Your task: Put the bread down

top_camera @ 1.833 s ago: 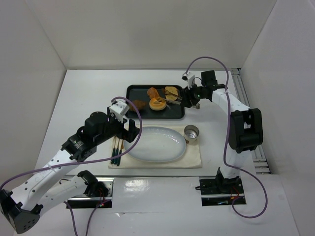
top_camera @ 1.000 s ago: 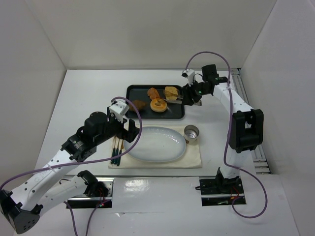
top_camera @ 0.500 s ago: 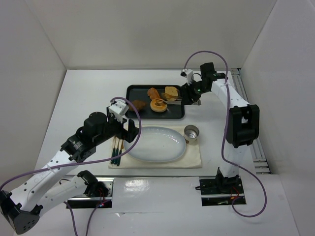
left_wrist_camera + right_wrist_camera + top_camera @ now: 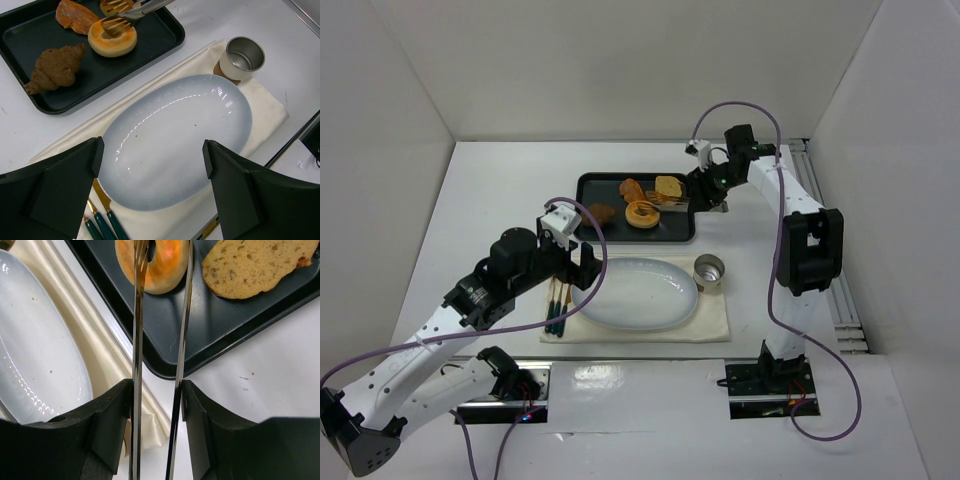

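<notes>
Right gripper (image 4: 156, 390) edged back, tongs (image 4: 136, 340) reaching bread (image 4: 167, 265) ahead

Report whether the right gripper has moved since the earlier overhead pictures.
Yes. The right gripper, holding tongs, has shifted slightly toward the back wall along the black tray's right edge.

On the black tray (image 4: 156, 36), tongs (image 4: 132, 14) touch the bread (image 4: 111, 41); the white plate (image 4: 175, 145) lies on cloth (image 4: 265, 106) nearby.

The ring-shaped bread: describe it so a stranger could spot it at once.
Find the black tray beyond the white oval plate. The bread lies mid-tray, on the plate side. It alone is a golden ring with a hole, unlike the dark croissant and flat slice.
</notes>
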Tool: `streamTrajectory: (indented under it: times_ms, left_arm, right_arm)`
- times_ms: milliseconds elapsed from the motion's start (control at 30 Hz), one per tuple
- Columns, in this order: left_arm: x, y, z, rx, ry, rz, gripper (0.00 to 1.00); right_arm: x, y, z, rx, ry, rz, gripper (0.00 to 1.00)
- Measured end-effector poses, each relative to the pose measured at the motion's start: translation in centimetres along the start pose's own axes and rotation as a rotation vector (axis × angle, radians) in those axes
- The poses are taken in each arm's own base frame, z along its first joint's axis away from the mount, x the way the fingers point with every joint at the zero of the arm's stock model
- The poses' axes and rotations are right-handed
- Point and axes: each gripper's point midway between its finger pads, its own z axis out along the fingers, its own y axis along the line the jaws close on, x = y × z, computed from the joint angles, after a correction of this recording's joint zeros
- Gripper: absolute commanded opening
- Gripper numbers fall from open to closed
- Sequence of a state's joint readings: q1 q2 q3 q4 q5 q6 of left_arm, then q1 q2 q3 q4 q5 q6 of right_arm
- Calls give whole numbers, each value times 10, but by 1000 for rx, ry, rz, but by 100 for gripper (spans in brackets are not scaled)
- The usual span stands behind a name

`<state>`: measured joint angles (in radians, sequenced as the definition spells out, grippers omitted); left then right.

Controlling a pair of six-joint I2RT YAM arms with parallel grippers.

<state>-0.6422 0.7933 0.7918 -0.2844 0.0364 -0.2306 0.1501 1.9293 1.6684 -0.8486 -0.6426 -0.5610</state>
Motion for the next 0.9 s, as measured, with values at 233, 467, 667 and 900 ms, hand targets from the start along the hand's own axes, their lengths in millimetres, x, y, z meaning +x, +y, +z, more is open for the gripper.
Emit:
streamTrajectory:
  times_ms: [233,467,667,900]
  left_arm:
    - [0,0,0,0,0,0,100]
    - [0,0,0,-1,0,0,100]
    - [0,0,0,-1,0,0,100]
    - [0,0,0,-1,0,0,100]
  right_arm:
    - [9,0,6,-20,29,23,50]
    - [13,5,6,-36,43,39,46]
    - [14,5,5,-42,42,42,38]
    - [14,6,4,-54,34,44,28]
